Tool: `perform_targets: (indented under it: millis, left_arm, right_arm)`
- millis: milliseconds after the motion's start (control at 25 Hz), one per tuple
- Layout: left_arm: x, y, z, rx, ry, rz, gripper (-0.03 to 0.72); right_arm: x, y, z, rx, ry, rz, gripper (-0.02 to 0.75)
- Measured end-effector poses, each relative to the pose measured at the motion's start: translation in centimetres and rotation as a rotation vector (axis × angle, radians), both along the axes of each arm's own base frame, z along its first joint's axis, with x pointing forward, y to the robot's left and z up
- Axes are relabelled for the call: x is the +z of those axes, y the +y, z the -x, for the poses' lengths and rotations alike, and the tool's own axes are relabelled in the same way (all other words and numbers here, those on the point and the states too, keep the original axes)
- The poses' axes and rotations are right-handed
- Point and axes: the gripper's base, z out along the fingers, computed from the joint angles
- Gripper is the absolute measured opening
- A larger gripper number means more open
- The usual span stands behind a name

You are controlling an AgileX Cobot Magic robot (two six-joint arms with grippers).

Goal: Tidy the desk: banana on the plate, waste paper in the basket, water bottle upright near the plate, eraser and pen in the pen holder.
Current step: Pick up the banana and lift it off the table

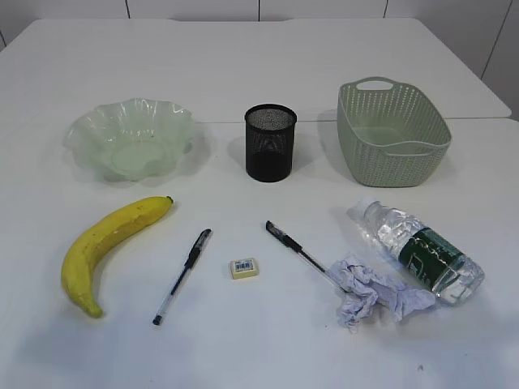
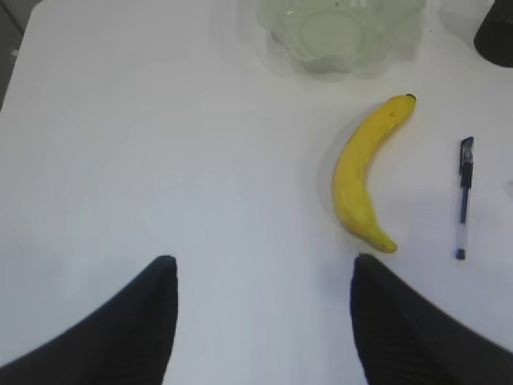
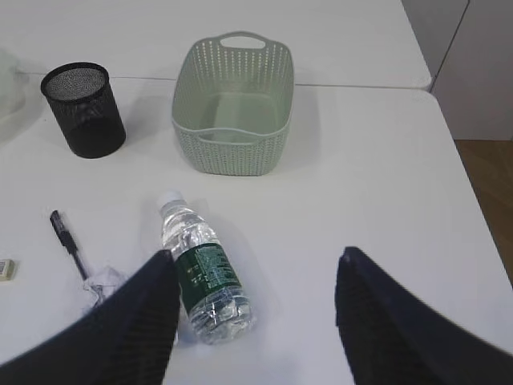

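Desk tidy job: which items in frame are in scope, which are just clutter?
In scope:
banana
plate
waste paper
basket
water bottle
eraser
two pens
pen holder

Clutter:
nothing; every loose item on the desk belongs to the job.

Ahead and right of the wide-spread left claw (image 2: pixel 263 277), the yellow banana (image 2: pixel 362 175) lies flat, the wavy plate (image 2: pixel 341 32) beyond it. Beside the open right claw's (image 3: pixel 255 269) left finger, the water bottle (image 3: pixel 202 269) lies toppled; the basket (image 3: pixel 234 104) stands farther ahead.
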Motion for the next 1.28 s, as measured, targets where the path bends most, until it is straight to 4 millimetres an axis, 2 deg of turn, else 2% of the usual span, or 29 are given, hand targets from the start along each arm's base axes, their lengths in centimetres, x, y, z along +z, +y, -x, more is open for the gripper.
perform_targets:
  millis: [240, 520, 680, 920, 1080, 1280]
  left_arm:
    - [1.9, -0.2, -4.3, -0.016, 0.023, 0.015, 0.471]
    - [2.2, -1.4, -10.6, -0.136, 0.158, 0.036, 0.468]
    - [1.6, -2.5, -14.3, -0.195, 0.276, 0.026, 0.467]
    - [-0.8, -5.3, -18.9, -0.298, 0.407, -0.045, 0.467]
    - [-4.0, -7.2, -21.0, -0.356, 0.514, -0.112, 0.474]
    - [-7.7, -8.5, -23.5, -0.368, 0.57, -0.141, 0.529]
  right_arm:
    - [1.1, 0.3, -2.5, 0.035, 0.08, -0.012, 0.461]
    - [2.0, 0.6, -5.4, 0.058, 0.172, -0.041, 0.459]
    - [2.1, 0.7, -6.3, 0.062, 0.199, -0.052, 0.407]
    - [0.9, 1.1, -8.6, 0.09, 0.377, -0.096, 0.389]
    - [-0.7, 1.2, -9.7, 0.101, 0.508, -0.097, 0.389]
    - [-0.9, 1.2, -9.8, 0.103, 0.53, -0.099, 0.389]
